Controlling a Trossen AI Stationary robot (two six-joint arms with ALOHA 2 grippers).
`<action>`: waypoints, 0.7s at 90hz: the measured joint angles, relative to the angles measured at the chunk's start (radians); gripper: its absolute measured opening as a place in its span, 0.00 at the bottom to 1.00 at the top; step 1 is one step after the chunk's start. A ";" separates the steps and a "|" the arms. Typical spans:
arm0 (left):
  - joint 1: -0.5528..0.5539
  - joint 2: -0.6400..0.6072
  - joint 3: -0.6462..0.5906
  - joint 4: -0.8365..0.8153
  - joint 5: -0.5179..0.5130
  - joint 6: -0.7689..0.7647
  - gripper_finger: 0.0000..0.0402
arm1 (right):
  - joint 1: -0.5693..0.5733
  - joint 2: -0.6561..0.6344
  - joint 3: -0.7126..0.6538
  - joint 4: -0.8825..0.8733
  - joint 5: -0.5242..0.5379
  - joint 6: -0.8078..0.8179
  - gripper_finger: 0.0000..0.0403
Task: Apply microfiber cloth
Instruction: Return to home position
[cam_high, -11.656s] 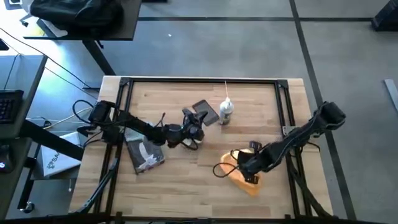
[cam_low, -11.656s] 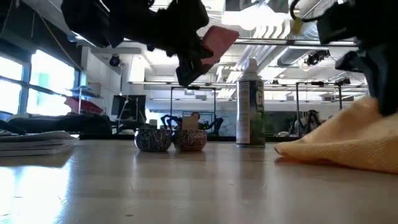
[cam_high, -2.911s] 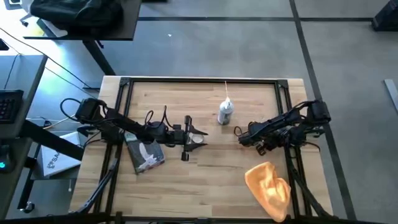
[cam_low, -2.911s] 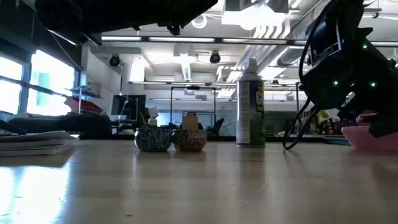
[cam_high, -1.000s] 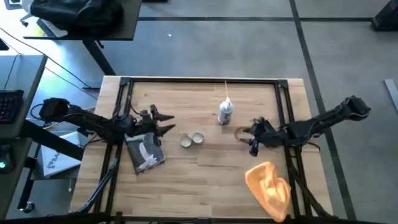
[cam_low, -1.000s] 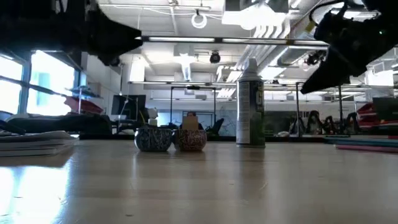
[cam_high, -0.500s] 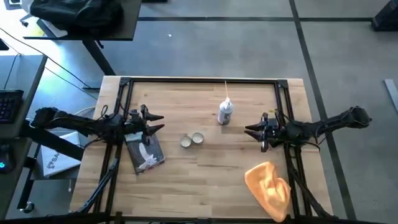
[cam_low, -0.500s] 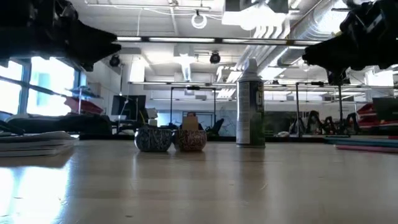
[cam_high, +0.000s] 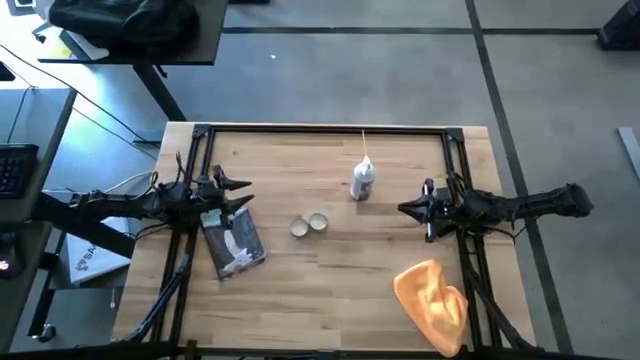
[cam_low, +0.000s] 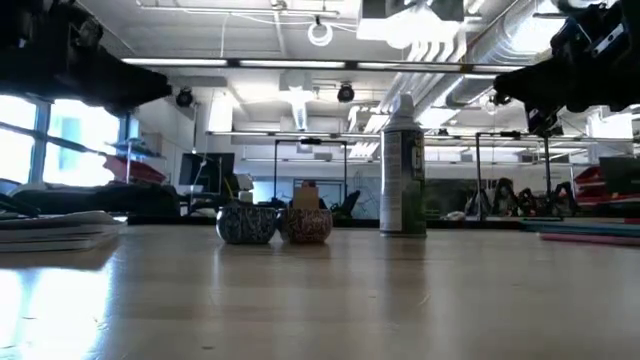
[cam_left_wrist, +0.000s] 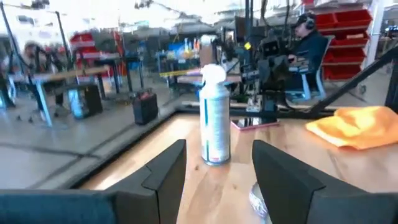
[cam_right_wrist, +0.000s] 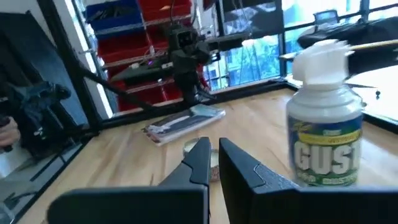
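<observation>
Withdrawal of both arms had been carried further over the last second. The left gripper (cam_high: 240, 193), seen several seconds before over the two small tins (cam_high: 308, 225) near the middle of the table (cam_high: 330, 285), had been drawn back to the left side. It was held by the far end of the grey-and-white packet (cam_high: 233, 243), its fingers spread wide and empty. The right gripper (cam_high: 408, 209) had been pulled toward the right rail, apart from the spray can (cam_high: 362, 181), its fingers brought almost together on nothing. The microfiber cloth (cam_high: 432, 302) was left crumpled on the wood at the near right corner. It lay well apart from both grippers and had not been moved in the last seconds. The cloth work was judged finished, with only the retreat to rest left to complete.
</observation>
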 joint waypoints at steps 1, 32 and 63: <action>0.000 0.003 0.000 0.001 0.001 0.003 0.41 | 0.000 -0.008 0.000 0.000 0.000 -0.002 0.00; 0.025 0.001 -0.001 -0.016 0.161 -0.008 0.41 | 0.001 -0.116 0.000 -0.185 0.063 -0.007 0.00; 0.031 0.001 -0.001 -0.008 0.128 -0.078 0.31 | 0.000 -0.080 0.000 -0.182 0.088 -0.061 0.00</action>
